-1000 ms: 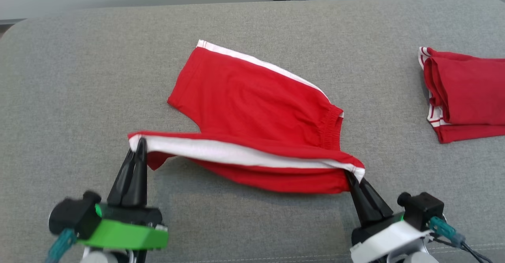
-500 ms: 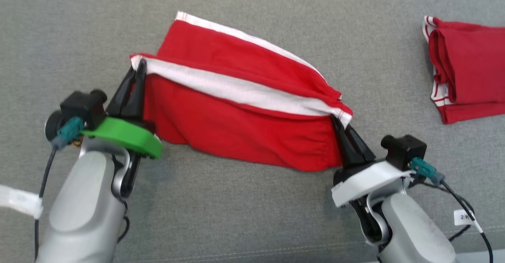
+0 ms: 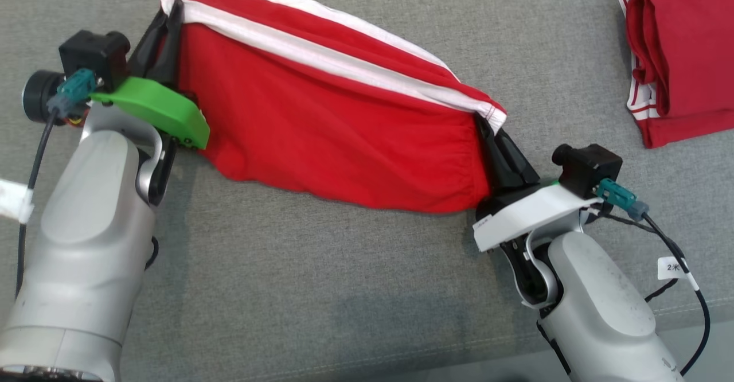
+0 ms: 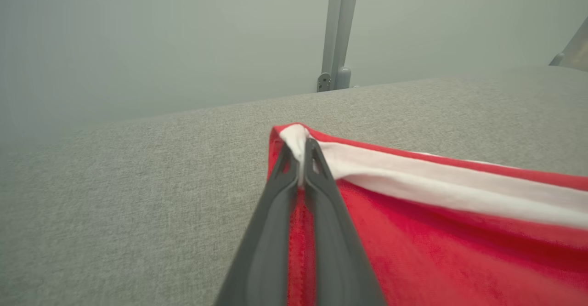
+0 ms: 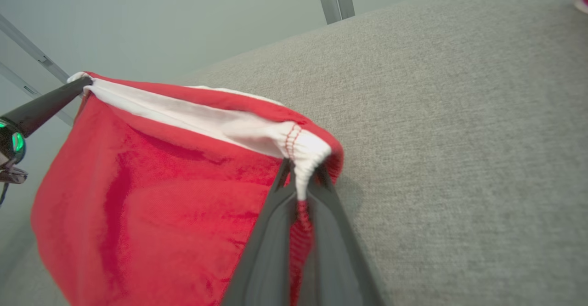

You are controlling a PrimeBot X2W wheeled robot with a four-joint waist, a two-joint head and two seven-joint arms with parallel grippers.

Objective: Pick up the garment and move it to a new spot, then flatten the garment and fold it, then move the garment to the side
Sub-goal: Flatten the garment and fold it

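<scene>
Garment runs upper-left to lower-right, corners pinched by left fingers and right fingers.

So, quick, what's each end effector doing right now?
Left end effector: closed, holding the red shorts.
Right end effector: closed, holding the red shorts.

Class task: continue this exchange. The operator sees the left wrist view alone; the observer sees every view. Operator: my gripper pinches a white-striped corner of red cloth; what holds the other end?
Observer: The right gripper is shut on the waistband corner of the red shorts with white side stripes.
Operator: Anything else on the grey fabric surface?
Observer: A folded red garment with white trim lies to the robot's right, apart.
Operator: Does the cloth sag?
Observer: The striped edge runs straight from left gripper to right; red cloth hangs below.
</scene>
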